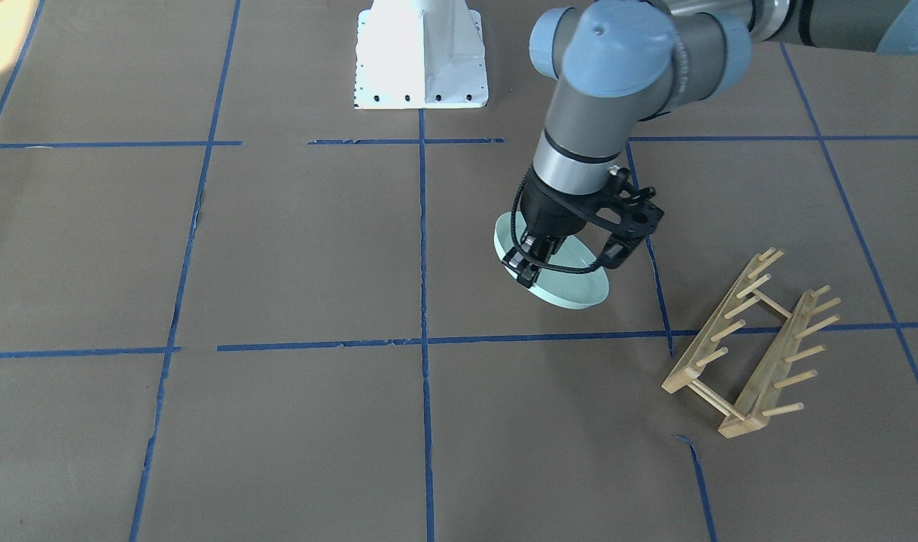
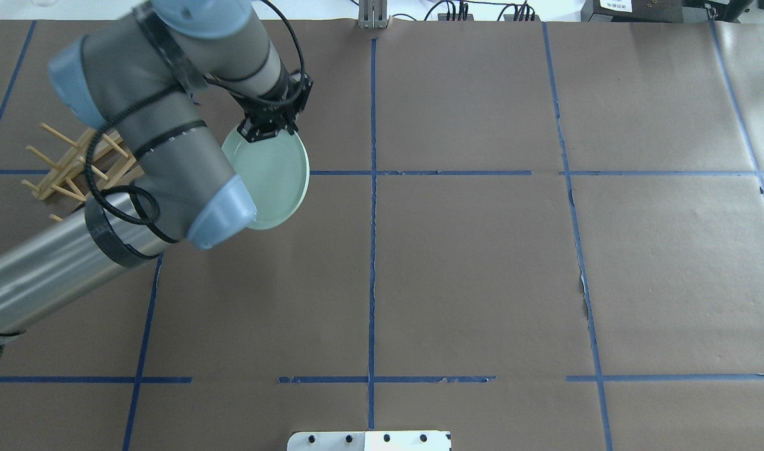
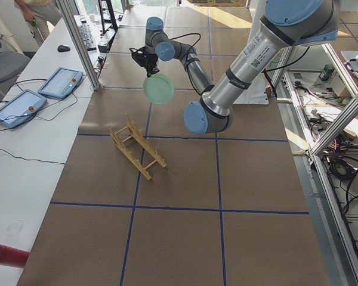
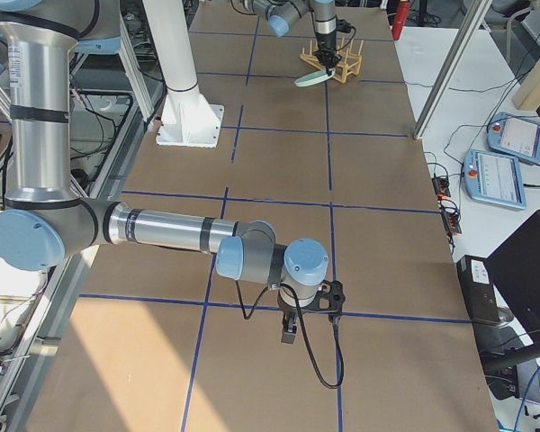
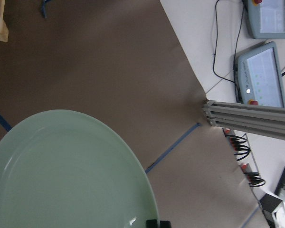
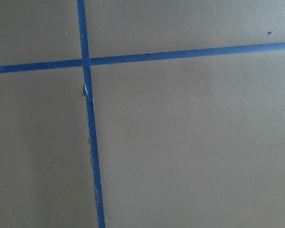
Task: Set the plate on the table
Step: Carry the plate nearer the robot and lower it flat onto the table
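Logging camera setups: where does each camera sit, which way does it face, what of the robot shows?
Front-facing: across the brown paper-covered table, facing the robot; white metal base, left arm, left jaws clamping the round pale mint-green plate.
Overhead: behind the robot, looking down; left arm.
Exterior left: table's left end; left arm near.
Exterior right: right end; right arm near.
Left wrist: down onto the plate.
Right wrist: down on blue tape lines; no body.
Front-facing and overhead share the light wooden peg rack.

Plate point(image 1: 575, 290) between the left gripper point(image 1: 526, 269) jaws, over the table point(image 1: 293, 248).
The rack point(image 1: 711, 335) stands on the table, beside the jaws, apart.
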{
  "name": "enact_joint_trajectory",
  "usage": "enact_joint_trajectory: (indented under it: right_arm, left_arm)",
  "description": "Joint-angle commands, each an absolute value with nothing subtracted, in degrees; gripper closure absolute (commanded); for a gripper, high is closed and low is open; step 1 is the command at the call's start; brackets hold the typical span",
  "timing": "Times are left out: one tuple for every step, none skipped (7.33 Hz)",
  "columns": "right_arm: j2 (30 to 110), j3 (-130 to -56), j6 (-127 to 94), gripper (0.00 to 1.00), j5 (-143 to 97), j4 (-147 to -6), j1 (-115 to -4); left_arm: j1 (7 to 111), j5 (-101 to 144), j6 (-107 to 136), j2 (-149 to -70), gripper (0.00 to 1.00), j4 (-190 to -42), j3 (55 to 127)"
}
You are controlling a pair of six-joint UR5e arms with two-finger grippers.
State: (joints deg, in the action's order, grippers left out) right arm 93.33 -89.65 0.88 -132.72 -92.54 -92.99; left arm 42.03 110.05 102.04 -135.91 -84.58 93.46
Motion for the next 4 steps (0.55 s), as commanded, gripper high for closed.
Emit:
enact_joint_trajectory:
  right_arm:
    - [93.3,-89.6,0.9,0.00,-132.7,-92.5,-93.0]
    - [93.3,-89.6,0.9,0.00,-132.7,-92.5,-93.0]
    - [93.3,-89.6,0.9,0.00,-132.7,-92.5,-93.0]
    - [93.3,-89.6,0.9,0.00,-132.7,-92.5,-93.0]
  left_arm:
    - [33.7,104.4,93.3,-138.3,1.00,-76.7,86.7]
    - [31.5,101.8,90.8,-140.2,1.00,-75.2,82.0]
    - [30.2,100.6,90.4,-139.7,1.00,-75.3,81.3]
    - [29.6,99.5,90.4,-139.5,0.84,-75.3,81.4]
